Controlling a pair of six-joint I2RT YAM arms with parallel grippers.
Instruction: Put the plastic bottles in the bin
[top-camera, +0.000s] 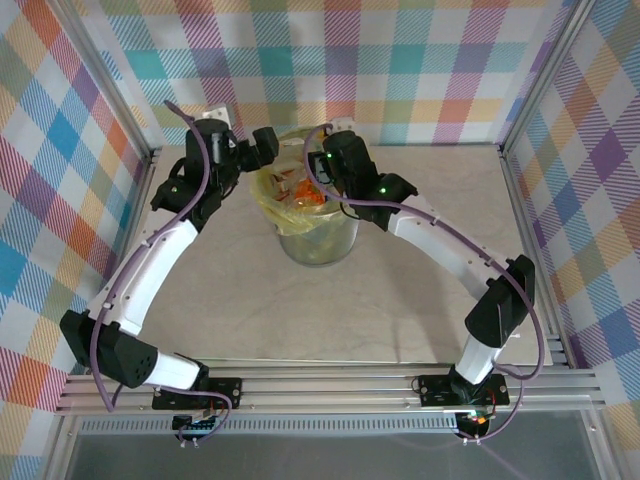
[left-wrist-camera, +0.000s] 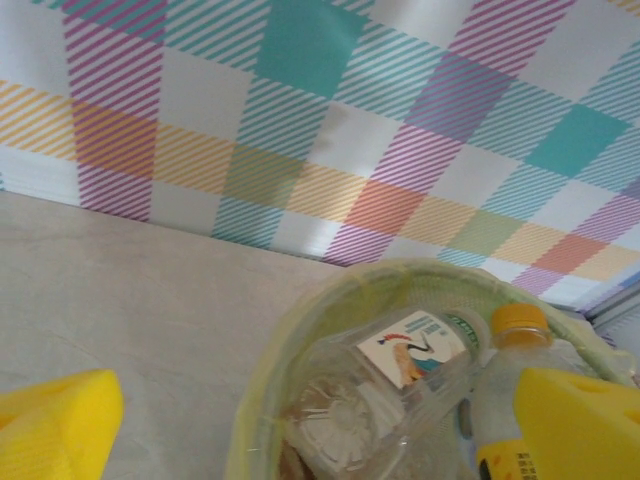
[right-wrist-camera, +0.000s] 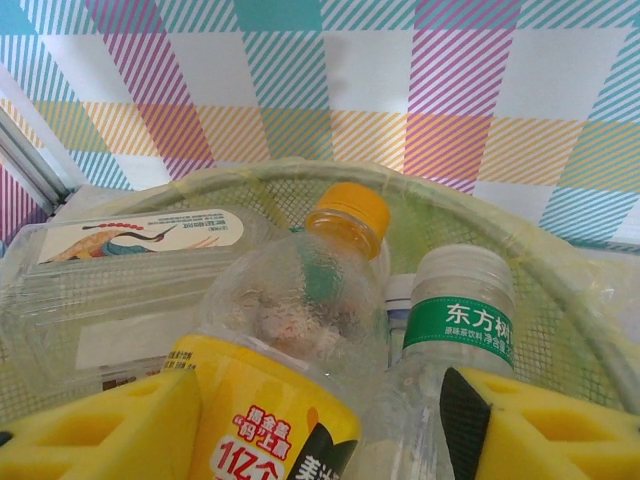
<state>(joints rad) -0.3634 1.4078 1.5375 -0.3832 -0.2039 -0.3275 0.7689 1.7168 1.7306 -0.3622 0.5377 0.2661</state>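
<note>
The bin (top-camera: 318, 248), lined with a yellow-green bag, stands mid-table and holds several plastic bottles. My right gripper (top-camera: 320, 160) hangs over its right side. In the right wrist view its fingers (right-wrist-camera: 100, 430) are part open above two upright bottles: an orange-capped bottle with a yellow label (right-wrist-camera: 300, 300) and a clear bottle with a green label (right-wrist-camera: 462, 320). A clear bottle with a crane label (right-wrist-camera: 140, 240) lies behind them. My left gripper (top-camera: 266, 142) is open above the bin's left rim (left-wrist-camera: 300, 320), with the crane-label bottle (left-wrist-camera: 410, 350) lying loose below it.
Checked cloth walls and metal posts (top-camera: 520, 130) close in the table on three sides. Pale tabletop (top-camera: 300, 320) stretches between the bin and the arm bases. Both arms arch inward toward the bin.
</note>
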